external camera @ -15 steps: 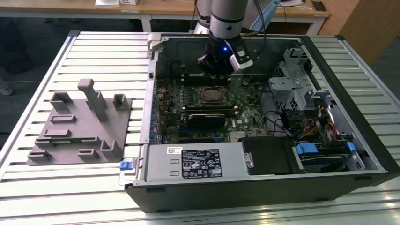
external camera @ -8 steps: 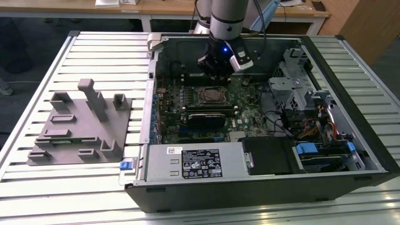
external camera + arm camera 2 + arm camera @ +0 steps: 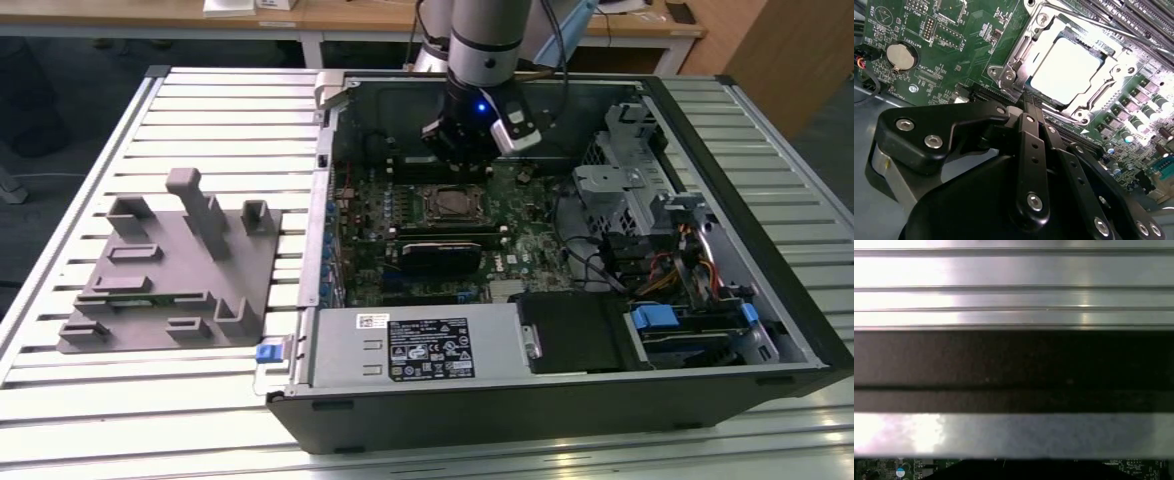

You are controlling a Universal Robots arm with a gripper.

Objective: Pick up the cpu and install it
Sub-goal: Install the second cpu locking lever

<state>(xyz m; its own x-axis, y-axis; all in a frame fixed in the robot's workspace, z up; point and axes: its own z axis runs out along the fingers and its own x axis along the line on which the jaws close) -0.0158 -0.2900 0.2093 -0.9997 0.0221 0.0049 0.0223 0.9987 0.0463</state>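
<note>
Chip [image 3: 1066, 70] seated flat inside socket frame [image 3: 1004, 75], upper right of second wrist view, so judged placed | gripper [image 3: 1026, 107] held just beside it, fingers together, gripping nothing

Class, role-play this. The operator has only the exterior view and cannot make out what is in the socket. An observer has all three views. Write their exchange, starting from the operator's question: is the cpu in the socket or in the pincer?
Observer: In the second wrist view the cpu lies flat inside the socket frame, pale top uncovered, not in the pincer.
Operator: How close is the pincer?
Observer: Its tip shows at the frame's edge, beside the cpu rather than over it. I cannot judge contact.
Operator: And the first wrist view?
Observer: Ribbed metal slats, a dark band, and a sliver of green board.
</note>
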